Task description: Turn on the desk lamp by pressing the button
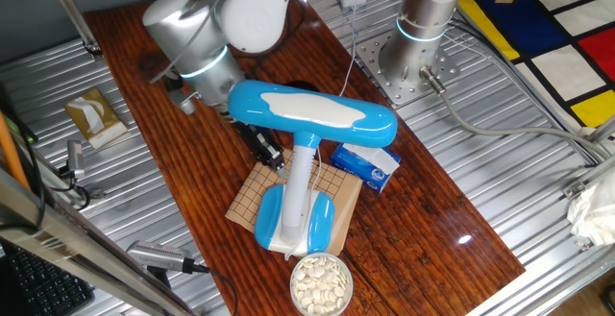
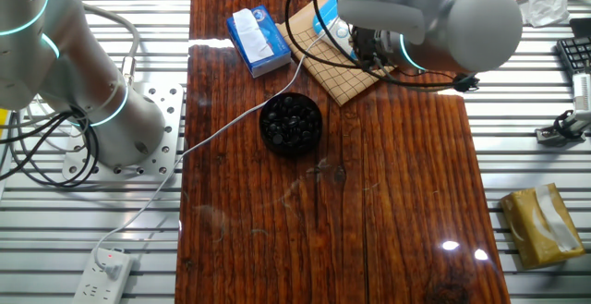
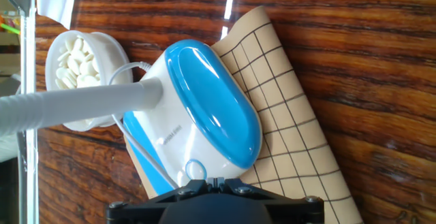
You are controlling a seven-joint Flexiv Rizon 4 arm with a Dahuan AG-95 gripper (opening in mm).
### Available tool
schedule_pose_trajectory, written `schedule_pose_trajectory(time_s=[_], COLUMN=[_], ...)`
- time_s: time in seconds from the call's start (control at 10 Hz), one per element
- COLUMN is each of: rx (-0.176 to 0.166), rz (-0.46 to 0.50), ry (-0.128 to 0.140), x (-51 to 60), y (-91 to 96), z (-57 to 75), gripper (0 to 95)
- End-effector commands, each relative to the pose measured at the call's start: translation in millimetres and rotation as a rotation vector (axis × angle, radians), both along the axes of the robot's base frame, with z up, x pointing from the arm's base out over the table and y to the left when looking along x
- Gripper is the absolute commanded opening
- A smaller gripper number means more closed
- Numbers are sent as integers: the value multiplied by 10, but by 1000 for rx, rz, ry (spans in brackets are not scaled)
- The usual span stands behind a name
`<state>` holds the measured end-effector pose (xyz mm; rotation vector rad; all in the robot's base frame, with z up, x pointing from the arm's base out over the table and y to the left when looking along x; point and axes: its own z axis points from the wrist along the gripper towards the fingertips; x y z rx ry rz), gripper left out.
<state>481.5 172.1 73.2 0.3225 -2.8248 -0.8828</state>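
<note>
The desk lamp has a sky-blue oval head (image 1: 309, 111) with a white panel, a white stem (image 1: 303, 174) and a blue-and-white base (image 1: 293, 216). The hand view shows the base (image 3: 208, 115) from close, with a small round button (image 3: 194, 169) on its white edge and the stem (image 3: 75, 103) running off left. My gripper (image 3: 216, 182) sits at the bottom of that view, fingertips touching each other, right beside the button. In one fixed view the gripper (image 1: 265, 150) is low under the lamp head. In the other fixed view the arm hides most of the lamp.
The lamp stands on a tan grid board (image 1: 252, 193) (image 3: 293, 129). A bowl of white pieces (image 1: 321, 282) (image 3: 78, 64) is by the base. A small blue-and-white box (image 1: 366, 161) (image 2: 257, 38) and a bowl of black pieces (image 2: 291, 122) are nearby. A white cable (image 2: 222, 128) crosses the table.
</note>
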Motion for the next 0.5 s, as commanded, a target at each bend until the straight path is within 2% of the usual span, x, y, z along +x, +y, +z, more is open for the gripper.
schedule_pose_trajectory(time_s=[0.1, 0.5], rx=[-1, -2], rz=[-3, -12], ry=[-1, -3], x=[-10, -32], y=[19, 70], z=[-1, -23], gripper=[0, 0])
